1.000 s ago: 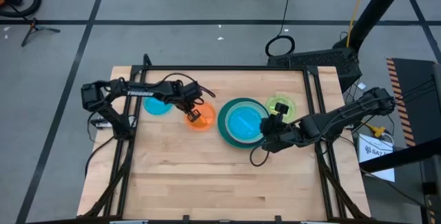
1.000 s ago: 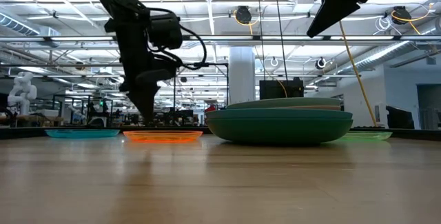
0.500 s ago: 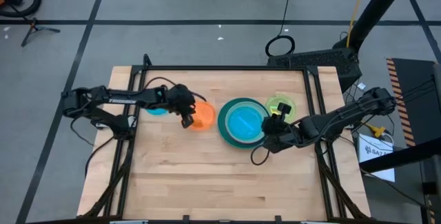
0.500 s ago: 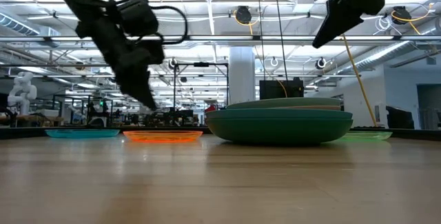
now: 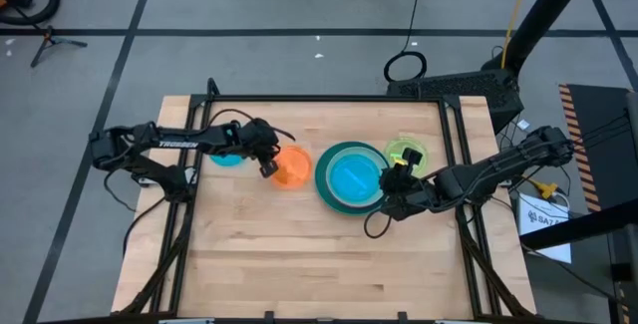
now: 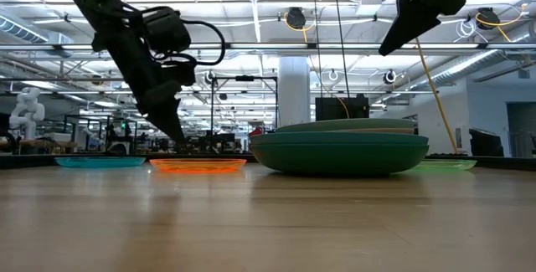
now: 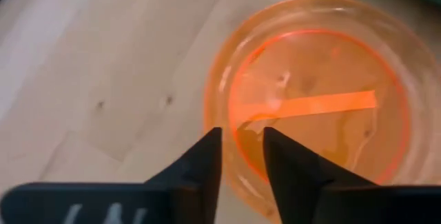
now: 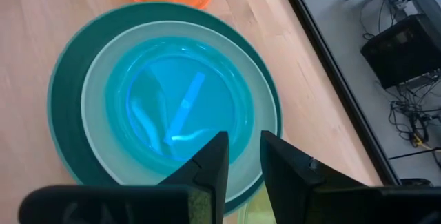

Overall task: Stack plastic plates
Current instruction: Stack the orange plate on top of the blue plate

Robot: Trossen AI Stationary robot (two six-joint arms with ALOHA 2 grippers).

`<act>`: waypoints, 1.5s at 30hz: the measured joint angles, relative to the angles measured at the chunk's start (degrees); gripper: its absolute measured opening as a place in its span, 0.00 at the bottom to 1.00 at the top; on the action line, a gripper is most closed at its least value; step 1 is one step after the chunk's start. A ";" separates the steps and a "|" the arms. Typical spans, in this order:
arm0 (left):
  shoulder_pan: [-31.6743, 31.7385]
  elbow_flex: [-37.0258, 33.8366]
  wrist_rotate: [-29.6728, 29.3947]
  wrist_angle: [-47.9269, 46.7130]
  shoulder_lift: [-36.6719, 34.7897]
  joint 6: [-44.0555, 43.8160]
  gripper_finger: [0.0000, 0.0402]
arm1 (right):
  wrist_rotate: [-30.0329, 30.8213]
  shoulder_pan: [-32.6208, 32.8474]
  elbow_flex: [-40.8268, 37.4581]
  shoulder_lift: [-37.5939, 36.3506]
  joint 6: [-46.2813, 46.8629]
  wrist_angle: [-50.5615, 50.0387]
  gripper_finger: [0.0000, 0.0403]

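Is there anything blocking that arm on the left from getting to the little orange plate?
Nothing visible does. The left gripper sits right at the near rim of the orange plate, with the little blue plate beside it. Its fingers are a narrow gap apart over the rim, not yet clamped on it.

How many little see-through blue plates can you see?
2. One blue plate lies alone on the table's left side, partly under the left arm. The other blue plate sits on top of the big stack. More could hide inside the stack.
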 joint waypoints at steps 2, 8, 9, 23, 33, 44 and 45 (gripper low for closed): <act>0.86 0.00 -0.02 0.01 0.11 0.44 0.34 | -0.01 0.02 0.00 0.00 -0.02 0.02 0.19; 2.26 0.04 0.00 1.35 2.59 2.82 0.42 | -0.01 0.02 0.00 0.00 -0.21 0.02 0.19; 2.29 0.04 -0.02 1.25 3.13 2.99 0.42 | -0.01 0.02 0.00 0.00 -0.23 0.02 0.19; 3.13 0.00 1.61 4.77 7.98 3.13 0.42 | -0.01 0.02 0.00 0.00 -0.42 0.04 0.19; 3.18 0.07 2.45 5.40 10.84 3.21 0.42 | -0.01 0.00 0.02 0.00 -0.44 0.04 0.19; 2.46 0.17 2.17 5.15 11.02 3.64 0.22 | -0.01 0.00 0.02 0.00 -0.44 0.04 0.19; 2.46 0.17 2.14 5.09 11.02 3.22 0.20 | -0.01 0.01 0.02 0.00 -0.44 0.04 0.19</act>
